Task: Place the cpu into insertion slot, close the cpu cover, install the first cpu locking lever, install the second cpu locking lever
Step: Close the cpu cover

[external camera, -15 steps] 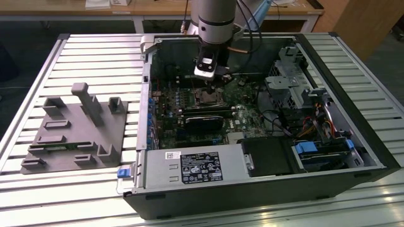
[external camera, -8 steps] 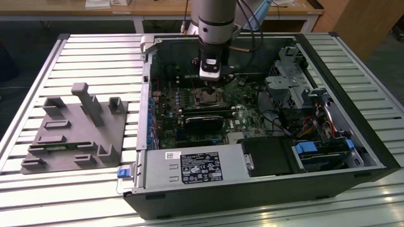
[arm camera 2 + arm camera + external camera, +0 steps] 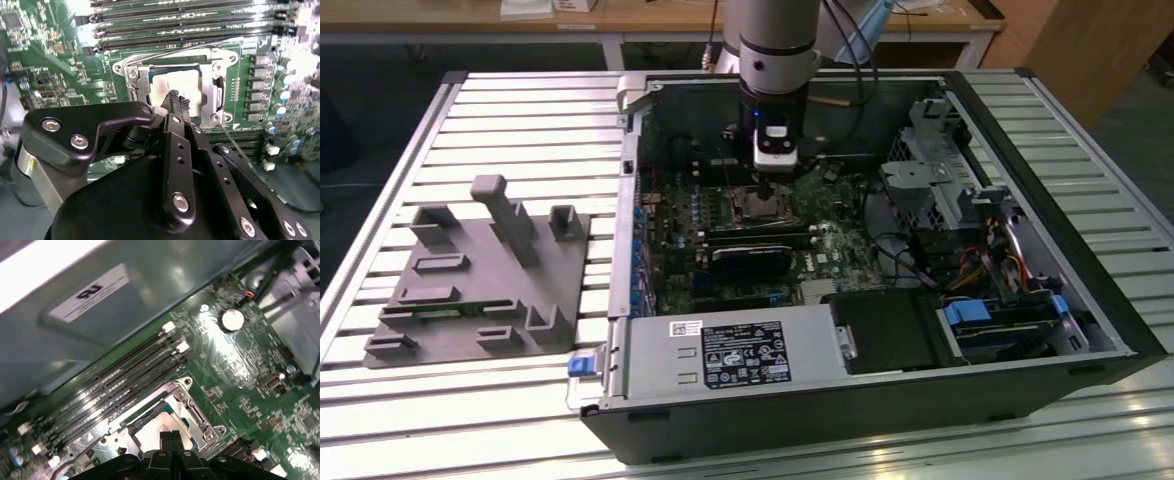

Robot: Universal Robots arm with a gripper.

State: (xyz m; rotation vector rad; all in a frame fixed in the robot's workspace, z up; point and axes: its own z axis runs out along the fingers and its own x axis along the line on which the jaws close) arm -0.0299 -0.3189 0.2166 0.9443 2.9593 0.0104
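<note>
The table (image 3: 494, 130) is ribbed aluminium in pale slats. On it lies an open black computer case (image 3: 881, 405), with a matt grey moulded fixture (image 3: 467, 290) just beside it at the exterior view's left. Inside the case, the green motherboard (image 3: 45, 75) is crowded with small shiny parts and long glossy black memory slots (image 3: 175, 25).

The smooth silver arm (image 3: 774, 40) reaches down into the case. Its black gripper (image 3: 178, 99) hangs directly over the insertion slot (image 3: 181, 386) with its fingers drawn together, textured pads meeting and nothing between them.

The slot is a square of bright stamped metal with screw heads at its corners. The cpu cover (image 3: 216, 92), a thin silver frame with a square window, appears to lie flat on it. In that window sits the cpu (image 3: 162, 85), flat and dull grey, so the first two steps look done.

The levers are less sure — a thin wire rod (image 3: 235, 142) slants away from the socket's corner and looks unlatched. I judge at least one locking lever is left to install. The other I cannot tell.
</note>
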